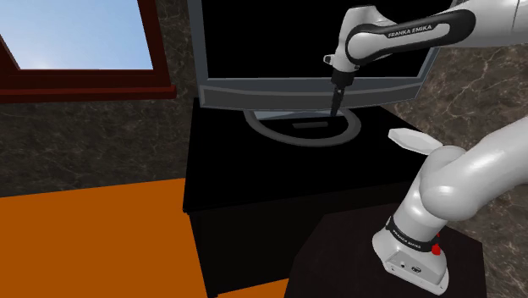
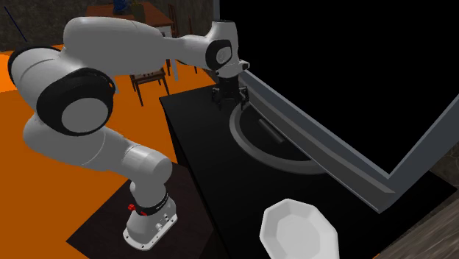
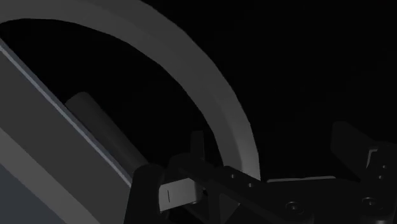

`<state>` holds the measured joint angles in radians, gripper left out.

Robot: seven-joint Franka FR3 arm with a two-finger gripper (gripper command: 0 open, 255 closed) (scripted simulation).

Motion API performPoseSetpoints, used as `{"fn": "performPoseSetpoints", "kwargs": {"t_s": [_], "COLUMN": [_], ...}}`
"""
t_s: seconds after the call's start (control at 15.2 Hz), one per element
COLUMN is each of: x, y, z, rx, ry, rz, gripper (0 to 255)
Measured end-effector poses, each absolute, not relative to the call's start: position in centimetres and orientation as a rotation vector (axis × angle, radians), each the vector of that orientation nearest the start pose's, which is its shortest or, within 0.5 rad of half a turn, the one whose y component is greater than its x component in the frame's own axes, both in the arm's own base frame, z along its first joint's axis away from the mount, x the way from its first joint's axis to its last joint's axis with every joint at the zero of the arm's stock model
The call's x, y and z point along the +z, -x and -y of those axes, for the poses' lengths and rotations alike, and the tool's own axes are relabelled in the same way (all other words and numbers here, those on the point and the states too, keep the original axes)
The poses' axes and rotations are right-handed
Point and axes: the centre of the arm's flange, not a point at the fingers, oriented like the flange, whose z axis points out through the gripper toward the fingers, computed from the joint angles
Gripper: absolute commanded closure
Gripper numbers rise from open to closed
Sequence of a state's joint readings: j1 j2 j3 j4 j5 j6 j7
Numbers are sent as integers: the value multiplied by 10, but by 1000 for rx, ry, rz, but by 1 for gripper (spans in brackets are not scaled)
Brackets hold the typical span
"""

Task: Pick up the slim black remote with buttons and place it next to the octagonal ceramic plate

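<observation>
Hanging at the upper middle of the second exterior view, my gripper (image 2: 226, 98) points down at the rim of the television's grey ring base (image 2: 243, 140). Its fingers are spread apart and clasp nothing. A slim dark bar (image 2: 268, 134), the remote as far as I can tell, lies flat inside that ring, near my fingers and under the screen's lower edge. The white octagonal plate (image 2: 299, 229) sits at the lower right on the black cabinet top (image 2: 213, 169), well apart from both.
</observation>
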<state>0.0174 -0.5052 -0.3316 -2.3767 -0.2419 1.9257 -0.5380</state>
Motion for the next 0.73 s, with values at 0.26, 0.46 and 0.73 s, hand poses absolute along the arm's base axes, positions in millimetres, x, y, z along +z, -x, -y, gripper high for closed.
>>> {"fn": "performPoseSetpoints", "kwargs": {"t_s": [0.26, 0.46, 0.73], "x": [471, 448, 457], "y": [-407, -426, -426], "z": [188, 211, 231], "rx": [-22, -32, 32], "ry": [3140, 3109, 2940], "rz": [705, 821, 950], "gripper": [0, 0, 0]}}
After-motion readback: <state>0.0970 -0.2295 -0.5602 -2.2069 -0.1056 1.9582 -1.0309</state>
